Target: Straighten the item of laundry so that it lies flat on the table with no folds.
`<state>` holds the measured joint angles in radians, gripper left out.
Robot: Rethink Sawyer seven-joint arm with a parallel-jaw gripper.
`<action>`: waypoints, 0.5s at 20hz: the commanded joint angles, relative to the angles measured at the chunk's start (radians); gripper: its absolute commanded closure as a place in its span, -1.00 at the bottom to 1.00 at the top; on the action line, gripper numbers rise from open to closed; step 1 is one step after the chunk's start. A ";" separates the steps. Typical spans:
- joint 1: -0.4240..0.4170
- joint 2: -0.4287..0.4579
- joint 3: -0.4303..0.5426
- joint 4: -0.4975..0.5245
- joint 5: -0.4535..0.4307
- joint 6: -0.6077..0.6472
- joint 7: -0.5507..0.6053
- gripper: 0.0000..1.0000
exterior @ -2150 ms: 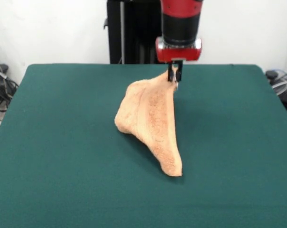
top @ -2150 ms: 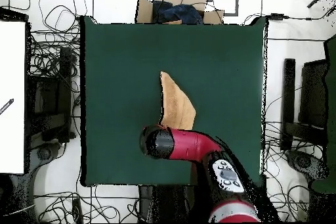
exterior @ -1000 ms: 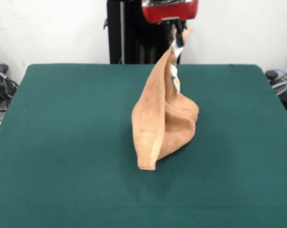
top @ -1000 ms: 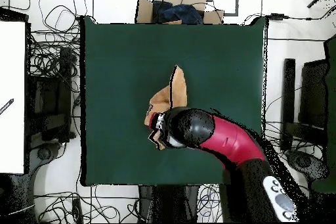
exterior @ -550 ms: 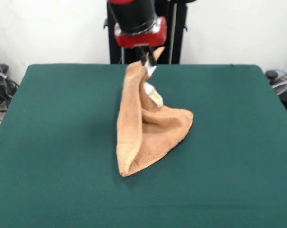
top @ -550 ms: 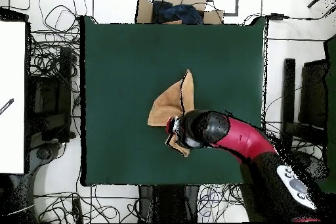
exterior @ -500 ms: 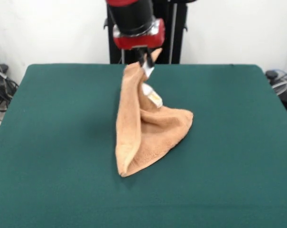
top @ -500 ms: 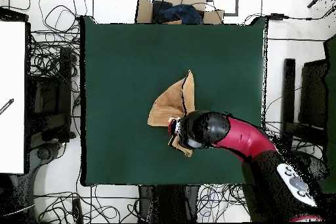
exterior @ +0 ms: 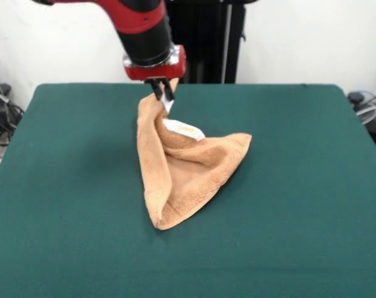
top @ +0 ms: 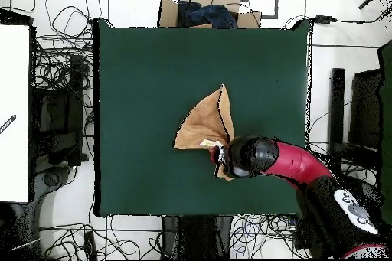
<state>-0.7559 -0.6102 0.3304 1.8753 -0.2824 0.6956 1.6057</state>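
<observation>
The orange-tan terry towel lies partly on the dark green table, folded into a rough triangle with one corner lifted. My gripper is shut on that raised corner, a little above the table toward its far side. A small white tag hangs just below the held corner. In the overhead view the towel spreads up and left of the gripper, and the red arm covers part of the held corner. The towel's lower parts rest on the table.
Cables and equipment lie round the table on the floor. A cardboard box sits beyond the table's edge opposite the robot. A white board stands at the left. The black pedestal rises behind the table.
My gripper has moved left in the front view and come down, dragging the held corner with it. The towel has gone from hanging tall to spreading wider on the table.
</observation>
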 commanded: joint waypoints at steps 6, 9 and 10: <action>0.006 -0.021 0.064 -0.089 -0.115 0.050 -0.127 1.00; 0.059 -0.079 0.039 -0.167 -0.170 0.148 -0.162 1.00; 0.067 -0.090 0.052 -0.198 -0.188 0.157 -0.189 1.00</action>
<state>-0.7518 -0.6205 0.3327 1.8297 -0.3612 0.7212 1.6057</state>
